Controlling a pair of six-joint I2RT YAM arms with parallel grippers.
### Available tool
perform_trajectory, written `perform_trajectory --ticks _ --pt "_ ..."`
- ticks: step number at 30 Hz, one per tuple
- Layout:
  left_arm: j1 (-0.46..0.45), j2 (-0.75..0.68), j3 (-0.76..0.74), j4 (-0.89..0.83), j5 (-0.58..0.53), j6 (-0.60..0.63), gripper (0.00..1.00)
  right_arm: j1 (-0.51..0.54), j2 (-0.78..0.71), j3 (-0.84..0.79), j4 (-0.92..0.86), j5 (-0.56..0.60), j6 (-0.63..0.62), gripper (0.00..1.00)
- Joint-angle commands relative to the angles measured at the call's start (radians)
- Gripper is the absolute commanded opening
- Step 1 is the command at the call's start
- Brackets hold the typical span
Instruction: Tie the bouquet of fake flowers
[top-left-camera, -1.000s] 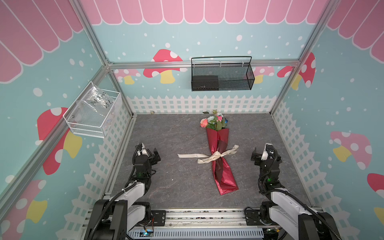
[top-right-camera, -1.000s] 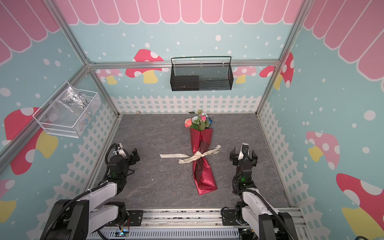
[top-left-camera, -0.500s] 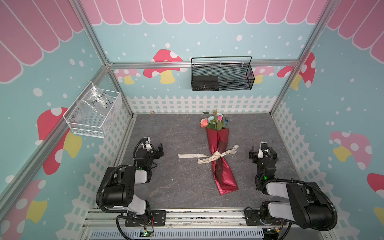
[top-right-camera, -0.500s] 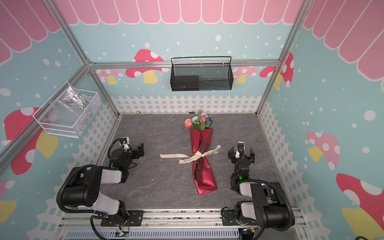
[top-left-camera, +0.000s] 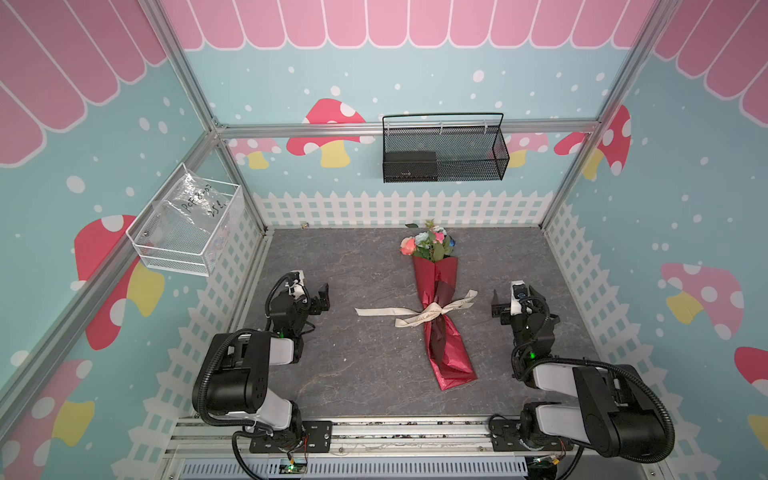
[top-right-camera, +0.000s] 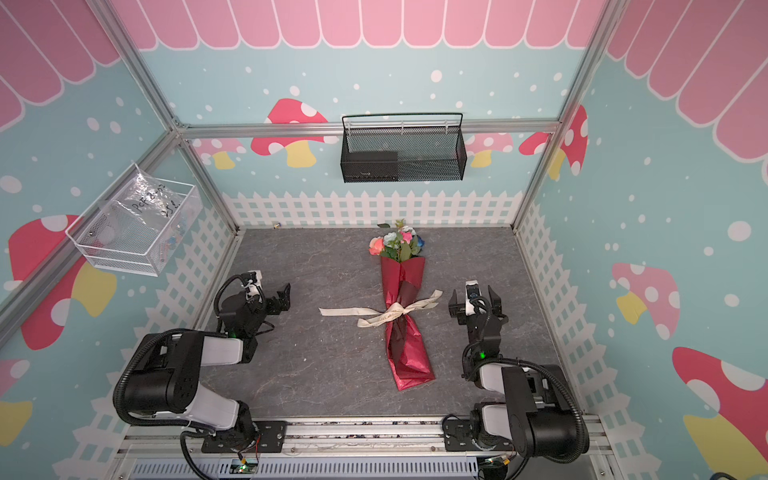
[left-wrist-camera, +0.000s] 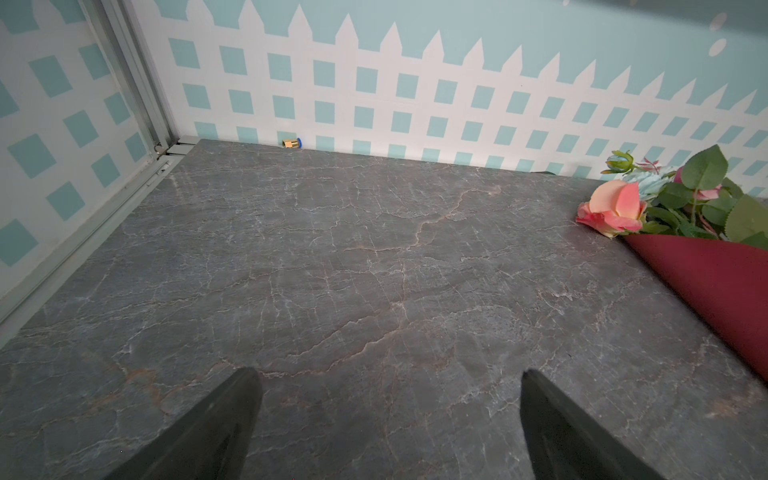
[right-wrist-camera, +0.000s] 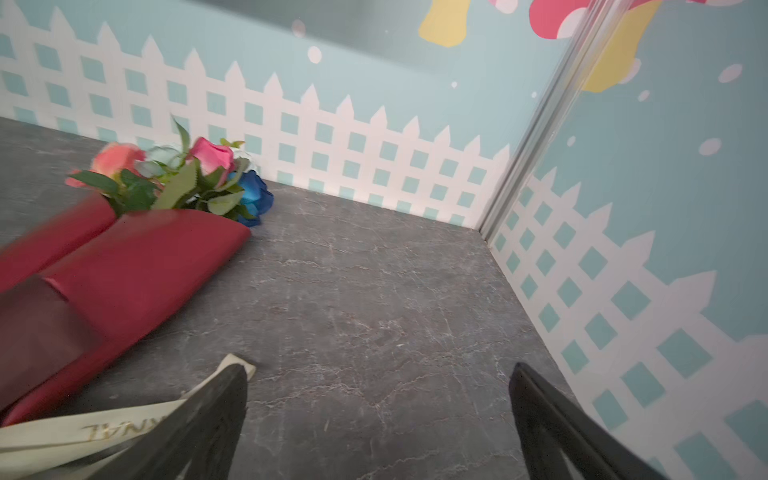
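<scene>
Both arms were seen reaching farther out over the counter compared with a second earlier, while the bouquet of fake flowers (top-left-camera: 438, 291) and its cream ribbon (top-left-camera: 432, 311) were left unmoved. The bouquet was laid lengthwise on the grey counter (top-left-camera: 353, 374), between the two arms and nearer the right one. Its flower heads (top-left-camera: 428, 245) were pointed at the back wall and the tail of the red wrapping paper (top-left-camera: 451, 361) toward the arms' bases. The ribbon was found knotted round the narrow waist of the paper, its long end trailed flat toward the left arm and a shorter end toward the right. The left gripper (top-left-camera: 319, 298) and right gripper (top-left-camera: 517, 296) were held clear of the bundle on either side, jaws spread wide with nothing between them, as both wrist views confirmed. The tie was judged incomplete, and the advance was taken as a way of reaching the ribbon to work on it.
</scene>
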Motion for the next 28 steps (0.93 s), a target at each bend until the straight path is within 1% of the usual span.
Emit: perform_trajectory --ticks 1,3,5,6,7,8,9,10,11,13,14,15,16,18,20,28 --pt "-0.004 -0.003 0.013 0.011 0.016 0.027 0.99 -0.005 0.056 -0.039 0.186 -0.033 0.010 1.00" --pt "-0.005 -0.002 0.014 0.013 0.016 0.027 0.99 -0.011 0.138 -0.041 0.276 -0.052 0.011 1.00" --pt "-0.006 -0.002 0.013 0.012 0.016 0.027 0.99 -0.013 0.258 -0.041 0.426 -0.046 0.006 1.00" --pt "-0.005 -0.002 0.012 0.014 0.016 0.027 0.99 -0.017 0.230 -0.040 0.369 -0.048 0.016 1.00" --pt "-0.005 -0.002 0.012 0.013 0.014 0.027 0.99 -0.024 0.186 -0.024 0.266 -0.050 0.027 1.00" --pt "-0.007 -0.002 0.014 0.011 0.014 0.027 0.99 -0.039 0.195 -0.011 0.251 -0.033 0.048 1.00" --pt "-0.007 -0.001 0.014 0.011 0.013 0.029 0.99 -0.048 0.232 0.002 0.289 0.007 0.077 1.00" --pt "-0.006 -0.002 0.014 0.008 0.013 0.029 0.99 -0.049 0.223 0.026 0.229 0.049 0.099 1.00" --pt "-0.007 -0.002 0.014 0.008 0.013 0.029 0.99 -0.054 0.199 0.067 0.097 0.094 0.138 1.00" --pt "-0.007 -0.002 0.014 0.009 0.011 0.029 0.99 -0.053 0.227 0.048 0.193 0.091 0.119 1.00" --pt "-0.007 -0.002 0.014 0.009 0.011 0.029 0.99 -0.053 0.207 0.059 0.136 0.094 0.131 1.00" --pt "-0.008 -0.002 0.014 0.009 0.011 0.029 0.99 -0.053 0.203 0.061 0.126 0.094 0.132 1.00" --pt "-0.009 -0.002 0.014 0.009 0.011 0.030 0.99 -0.053 0.223 0.052 0.173 0.091 0.123 1.00" --pt "-0.008 -0.002 0.014 0.009 0.011 0.029 0.99 -0.053 0.207 0.058 0.135 0.094 0.130 1.00" --pt "-0.008 -0.002 0.014 0.007 0.011 0.029 0.99 -0.053 0.221 0.051 0.173 0.092 0.121 1.00" --pt "-0.008 -0.002 0.015 0.009 0.010 0.029 0.99 -0.053 0.216 0.053 0.161 0.093 0.123 1.00"
